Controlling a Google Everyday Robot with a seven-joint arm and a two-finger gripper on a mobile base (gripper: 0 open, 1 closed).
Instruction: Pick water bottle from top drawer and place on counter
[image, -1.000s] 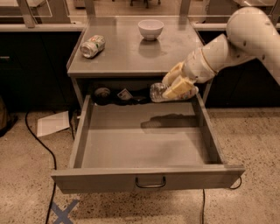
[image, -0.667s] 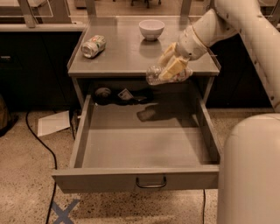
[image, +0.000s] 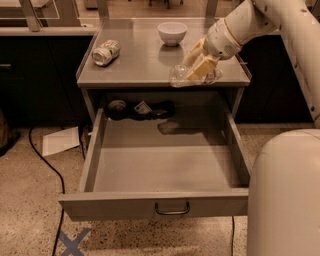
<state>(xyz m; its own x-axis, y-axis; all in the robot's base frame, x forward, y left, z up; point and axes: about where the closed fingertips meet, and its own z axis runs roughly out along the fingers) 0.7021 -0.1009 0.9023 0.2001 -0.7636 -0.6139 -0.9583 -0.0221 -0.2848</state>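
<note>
While the gripper (image: 201, 64), at the front edge of the counter (image: 135, 60), has its jaws clamped on the water bottle (image: 181, 76) (lying sideways), set it down further inward.

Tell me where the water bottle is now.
In the camera view, the water bottle lies sideways in the end effector at the counter's front-right edge, near the white bowl.

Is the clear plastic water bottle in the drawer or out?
Out: the clear crinkled plastic bottle, held sideways by the end effector at the front-right edge of the grey metal counter.
</note>
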